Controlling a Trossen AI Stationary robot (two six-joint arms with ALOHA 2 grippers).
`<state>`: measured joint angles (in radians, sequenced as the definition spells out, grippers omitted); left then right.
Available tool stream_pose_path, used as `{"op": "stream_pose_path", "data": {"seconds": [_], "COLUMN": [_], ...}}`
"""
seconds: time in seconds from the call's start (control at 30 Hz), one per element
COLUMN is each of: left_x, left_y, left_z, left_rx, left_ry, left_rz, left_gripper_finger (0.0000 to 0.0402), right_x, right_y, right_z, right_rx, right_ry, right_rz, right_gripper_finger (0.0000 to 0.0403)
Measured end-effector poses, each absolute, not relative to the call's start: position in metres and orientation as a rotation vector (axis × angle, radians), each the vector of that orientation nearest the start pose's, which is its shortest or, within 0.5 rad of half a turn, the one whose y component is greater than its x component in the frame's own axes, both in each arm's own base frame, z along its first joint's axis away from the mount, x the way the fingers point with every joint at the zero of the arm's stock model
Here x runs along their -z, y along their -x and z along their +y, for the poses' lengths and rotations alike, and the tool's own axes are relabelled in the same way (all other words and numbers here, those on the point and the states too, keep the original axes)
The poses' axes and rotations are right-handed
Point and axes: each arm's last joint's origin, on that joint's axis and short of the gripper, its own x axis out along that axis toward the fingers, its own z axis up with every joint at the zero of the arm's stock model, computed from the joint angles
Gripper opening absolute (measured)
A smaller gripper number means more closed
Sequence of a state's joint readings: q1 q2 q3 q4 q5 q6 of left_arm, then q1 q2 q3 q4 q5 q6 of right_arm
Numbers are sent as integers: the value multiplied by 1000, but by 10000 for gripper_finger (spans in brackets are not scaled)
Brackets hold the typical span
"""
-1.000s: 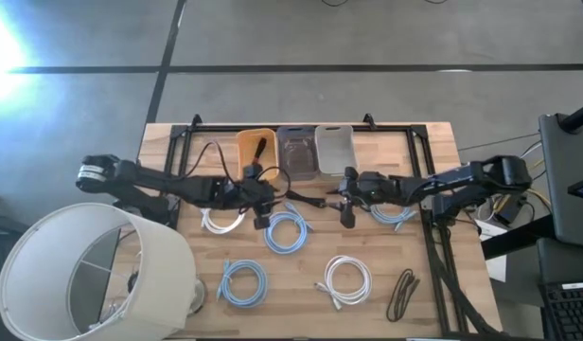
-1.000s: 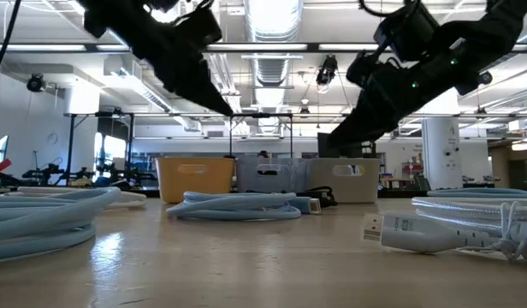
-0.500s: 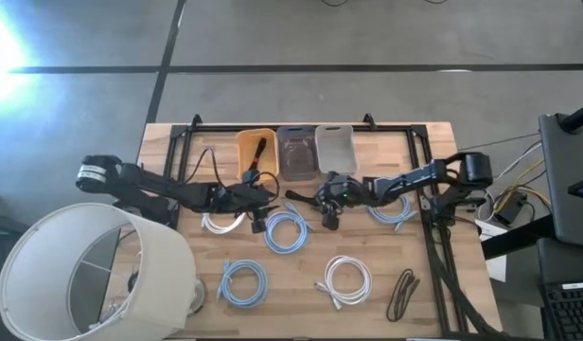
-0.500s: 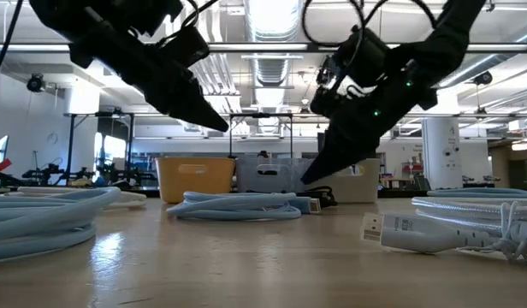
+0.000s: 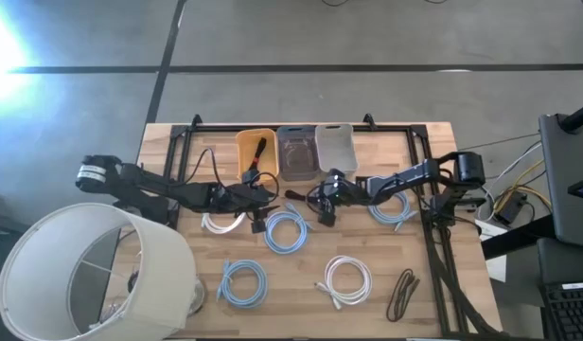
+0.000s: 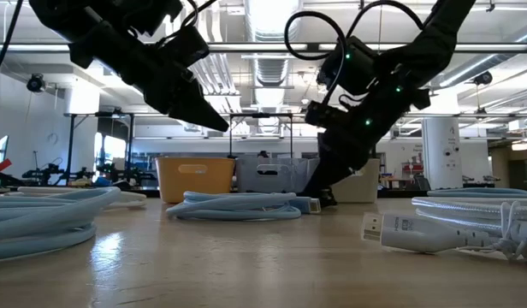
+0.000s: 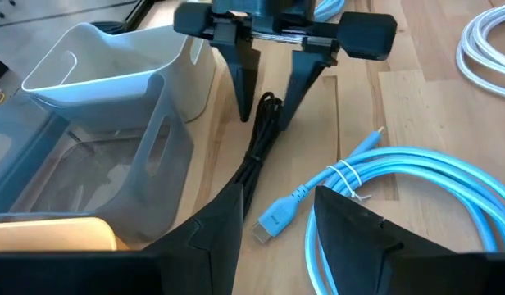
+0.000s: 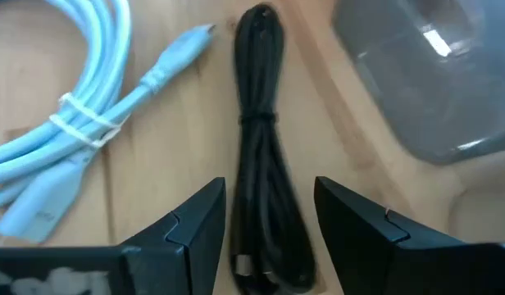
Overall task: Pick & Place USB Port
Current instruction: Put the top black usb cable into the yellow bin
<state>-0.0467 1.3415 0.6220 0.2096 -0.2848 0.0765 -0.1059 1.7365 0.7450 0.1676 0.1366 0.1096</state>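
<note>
No writing or brand reads anywhere. The black cable (image 8: 265, 205) is a slim bundle, cinched at its middle, lying on the table (image 5: 433, 284) beside the clear bin (image 8: 433, 74) and the blue cable (image 7: 400, 176). My right gripper (image 7: 269, 115) straddles it, fingers spread, empty. My left gripper (image 7: 277, 238) hovers close, parted, empty.
</note>
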Motion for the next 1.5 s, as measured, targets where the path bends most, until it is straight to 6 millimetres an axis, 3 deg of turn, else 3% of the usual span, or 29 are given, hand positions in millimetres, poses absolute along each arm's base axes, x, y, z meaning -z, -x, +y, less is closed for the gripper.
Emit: {"op": "stream_pose_path", "data": {"seconds": [0.23, 0.6, 1.0, 1.5], "left_x": [-198, -198, -198, -198], "left_y": [-267, -267, -267, -267], "left_z": [-4, -4, -4, -4], "left_rx": [-214, -214, -216, -223], "left_ry": [-159, -158, -154, -132], "left_rz": [513, 513, 512, 510], "left_gripper_finger": [156, 156, 156, 156], "right_x": [-119, -114, -114, -134], "right_y": [-309, -304, -304, -322], "right_z": [-37, -36, -35, -23], "right_rx": [278, 289, 280, 184], "right_ry": [-118, -140, -144, -150], "right_rz": [817, 834, 833, 798], "right_gripper_finger": [180, 141, 63, 56]}}
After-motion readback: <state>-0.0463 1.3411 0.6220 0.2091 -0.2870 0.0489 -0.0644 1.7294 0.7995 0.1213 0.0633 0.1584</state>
